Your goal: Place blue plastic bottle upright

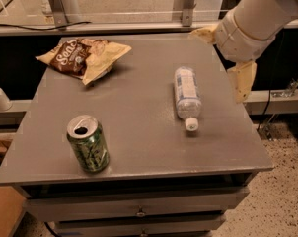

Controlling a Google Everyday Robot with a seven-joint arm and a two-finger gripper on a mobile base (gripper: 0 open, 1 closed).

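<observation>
My claw [216,65] is hanging at the right edge of the tabletop [139,107], close to the back right corner. Its two pale fingers [242,80] are standing well apart and gripping nothing. One finger is reaching in over the back right corner; the other is pointing down just outside the right edge. My white arm is coming in from beyond that corner.

The bottle [187,94] is lying on its side on the right half of the tabletop, near the claw but not touching it. It is running roughly parallel to the right edge. Its white cap [191,125] is pointing toward the front edge, and its pale label is facing up.

Farther out, a green can [88,143] is standing upright near the front left corner, its opened top showing. A crumpled chip bag [85,57] is lying flat near the back left corner, well apart from both the can and the bottle.
</observation>
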